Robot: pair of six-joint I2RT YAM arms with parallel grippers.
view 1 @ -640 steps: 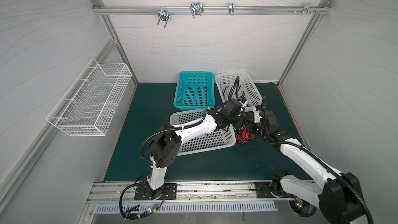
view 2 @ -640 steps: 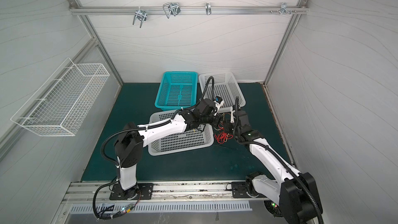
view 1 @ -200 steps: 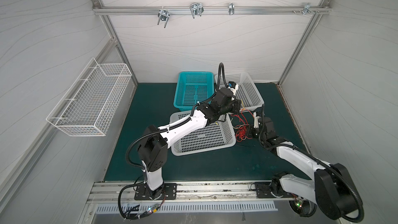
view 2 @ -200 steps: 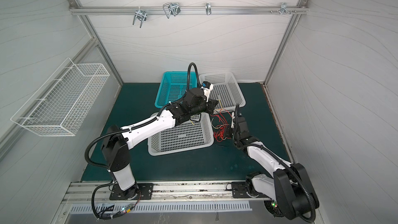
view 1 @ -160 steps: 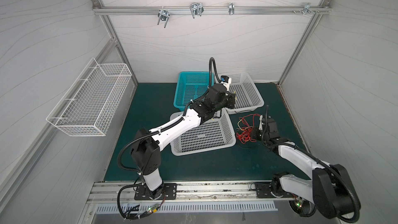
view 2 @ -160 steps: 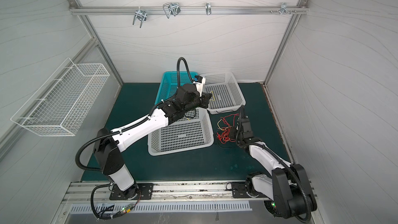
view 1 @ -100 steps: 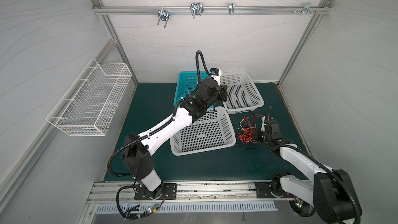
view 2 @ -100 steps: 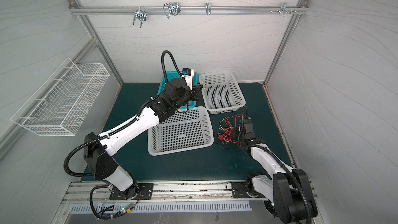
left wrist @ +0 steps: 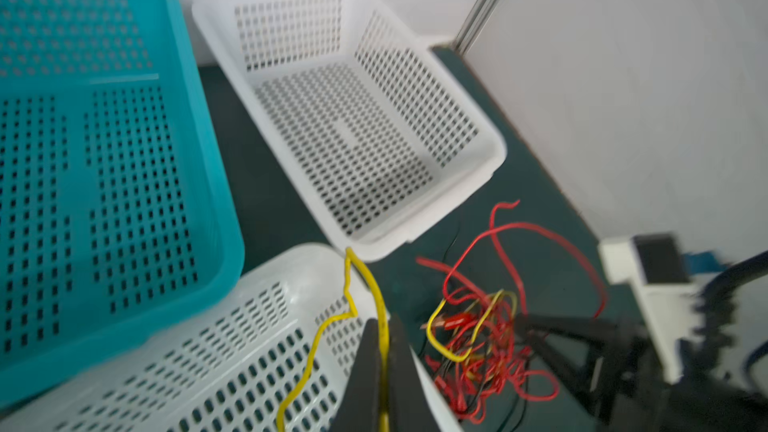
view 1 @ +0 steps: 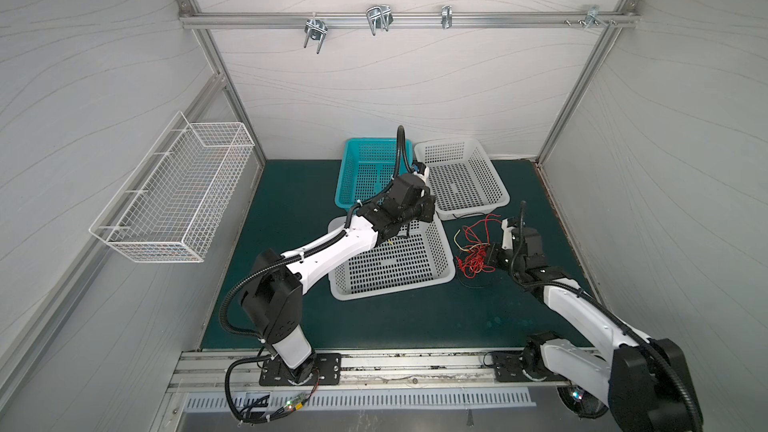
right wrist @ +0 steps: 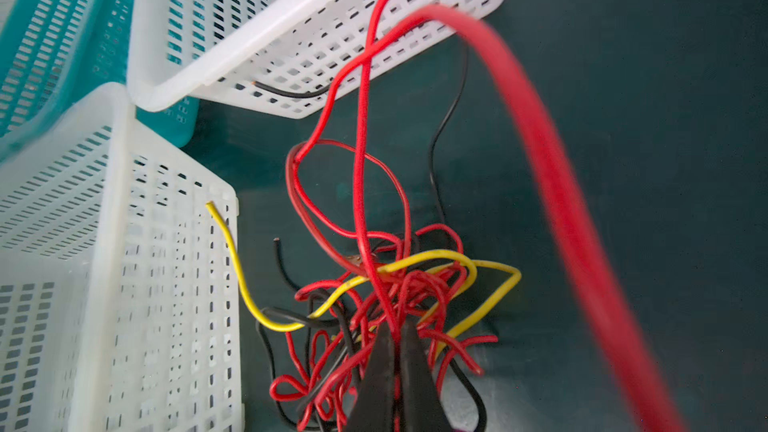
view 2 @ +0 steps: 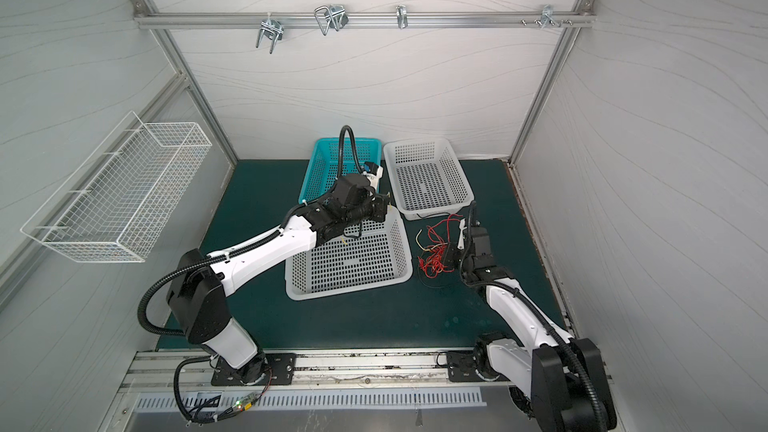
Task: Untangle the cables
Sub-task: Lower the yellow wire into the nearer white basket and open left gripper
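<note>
Cables now minus one yellow strand

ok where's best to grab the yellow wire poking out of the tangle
Probably the free end of the yellow wire, from above on the white basket side: it sticks out clear of the red knot; the rest is buried there.
</note>
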